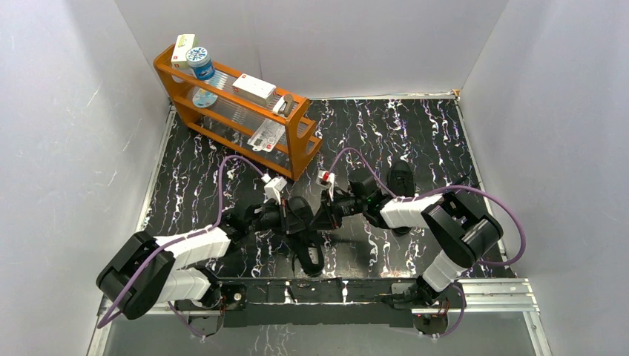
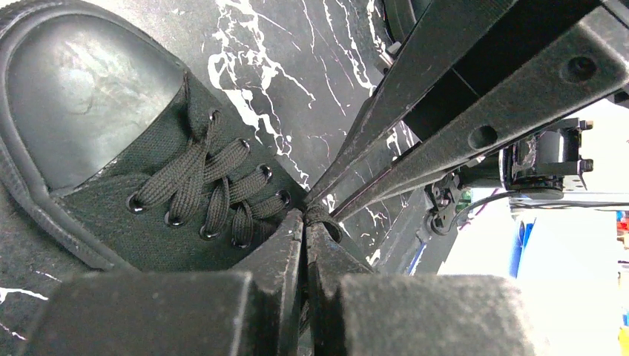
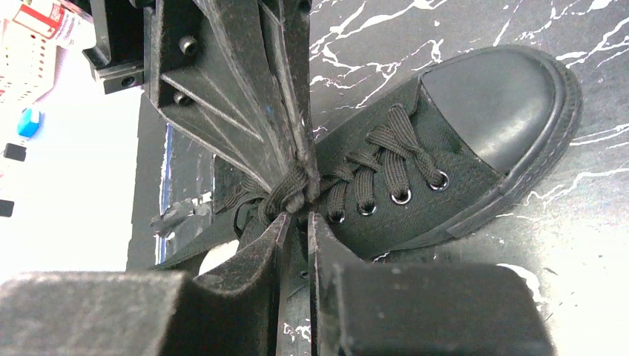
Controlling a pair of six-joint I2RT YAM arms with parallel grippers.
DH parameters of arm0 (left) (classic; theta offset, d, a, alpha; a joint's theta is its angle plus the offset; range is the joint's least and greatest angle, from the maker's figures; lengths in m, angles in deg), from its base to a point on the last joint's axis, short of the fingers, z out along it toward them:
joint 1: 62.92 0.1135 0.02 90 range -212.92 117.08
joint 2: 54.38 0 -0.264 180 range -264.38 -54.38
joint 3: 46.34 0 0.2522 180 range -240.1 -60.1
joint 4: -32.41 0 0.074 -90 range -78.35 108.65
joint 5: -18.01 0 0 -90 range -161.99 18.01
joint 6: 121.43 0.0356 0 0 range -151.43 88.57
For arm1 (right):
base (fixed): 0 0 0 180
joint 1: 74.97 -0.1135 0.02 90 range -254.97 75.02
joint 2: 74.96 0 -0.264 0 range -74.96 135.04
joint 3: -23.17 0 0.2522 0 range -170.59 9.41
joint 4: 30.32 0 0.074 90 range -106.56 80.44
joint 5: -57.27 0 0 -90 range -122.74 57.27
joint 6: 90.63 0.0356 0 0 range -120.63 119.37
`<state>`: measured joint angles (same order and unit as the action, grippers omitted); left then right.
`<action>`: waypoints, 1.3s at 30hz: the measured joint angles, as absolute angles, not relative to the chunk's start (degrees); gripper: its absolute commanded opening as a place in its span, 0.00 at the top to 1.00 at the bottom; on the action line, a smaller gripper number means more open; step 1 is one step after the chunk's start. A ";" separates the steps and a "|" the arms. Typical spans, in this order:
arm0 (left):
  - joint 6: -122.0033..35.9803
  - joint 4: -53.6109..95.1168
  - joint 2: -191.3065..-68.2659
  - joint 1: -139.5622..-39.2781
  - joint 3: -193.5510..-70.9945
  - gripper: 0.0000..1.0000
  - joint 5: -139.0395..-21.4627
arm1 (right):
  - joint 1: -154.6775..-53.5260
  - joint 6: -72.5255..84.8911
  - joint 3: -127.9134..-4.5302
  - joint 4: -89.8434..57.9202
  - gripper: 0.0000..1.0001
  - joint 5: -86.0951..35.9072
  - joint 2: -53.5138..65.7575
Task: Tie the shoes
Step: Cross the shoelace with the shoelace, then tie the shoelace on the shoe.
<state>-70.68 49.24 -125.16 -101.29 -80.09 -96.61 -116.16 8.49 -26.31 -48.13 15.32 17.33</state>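
One black sneaker [image 2: 111,148] lies on the marbled table between the arms, with its toe cap [image 3: 497,96] pointing away from both grippers. It also shows in the right wrist view [image 3: 415,200] and, dimly, in the top view [image 1: 305,248]. Its black laces [image 2: 215,185] cross several eyelets and bunch into a knot [image 3: 291,194] at the tongue. My left gripper [image 2: 306,216] is shut on a lace at that knot. My right gripper [image 3: 297,216] meets it tip to tip, with its jaws nearly closed on the lace. In the top view both grippers [image 1: 297,215] [image 1: 320,215] touch above the shoe. A dark shape [image 1: 403,178] behind the right arm may be the other shoe.
An orange rack [image 1: 297,152] with small boxes and a blue-capped bottle [image 1: 200,63] stands at the back left. White walls enclose the black marbled table [image 1: 415,133] on three sides. A metal rail [image 1: 489,293] runs along the near edge.
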 measured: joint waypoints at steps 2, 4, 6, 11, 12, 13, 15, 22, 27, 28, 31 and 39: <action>-71.53 50.22 -124.68 -101.29 -79.09 1.00 -96.57 | -116.01 9.32 -25.29 -49.40 0.77 15.43 17.33; -72.25 51.23 -124.55 -101.29 -78.32 1.00 -96.52 | -115.90 10.35 -24.39 -51.43 0.74 15.62 17.33; -73.26 52.52 -124.55 -101.29 -77.69 1.00 -96.48 | -115.90 11.64 -23.78 -53.66 0.72 16.28 17.42; -74.79 54.59 -124.62 -101.29 -77.29 1.00 -96.46 | -115.90 13.67 -23.73 -58.62 0.73 17.83 18.95; -74.92 54.68 -124.64 -101.29 -77.29 1.00 -96.46 | -115.90 13.91 -23.73 -59.04 0.74 18.03 19.23; -75.07 54.83 -124.77 -101.27 -77.29 1.00 -96.41 | -115.90 14.24 -23.73 -59.56 0.75 18.33 19.56; -75.20 55.01 -125.16 -101.27 -77.29 1.00 -96.35 | -115.81 14.50 -23.80 -60.35 0.78 18.62 20.37; -75.35 55.31 -125.54 -101.22 -77.27 1.00 -96.35 | -115.42 16.08 -23.80 -61.81 0.89 18.86 21.42; -75.35 56.01 -126.10 -101.14 -77.16 1.00 -96.35 | -115.05 17.80 -23.17 -62.64 0.82 18.18 21.51; -75.35 56.08 -126.15 -101.14 -77.14 1.00 -96.31 | -114.85 18.13 -22.82 -62.93 0.81 17.77 21.31; -75.35 56.80 -126.04 -101.18 -76.90 1.00 -96.24 | -114.11 17.74 -21.20 -62.86 0.79 16.32 19.54; -74.06 59.07 -124.79 -101.20 -75.52 1.00 -96.24 | -114.22 14.70 -22.12 -60.43 0.85 15.80 18.93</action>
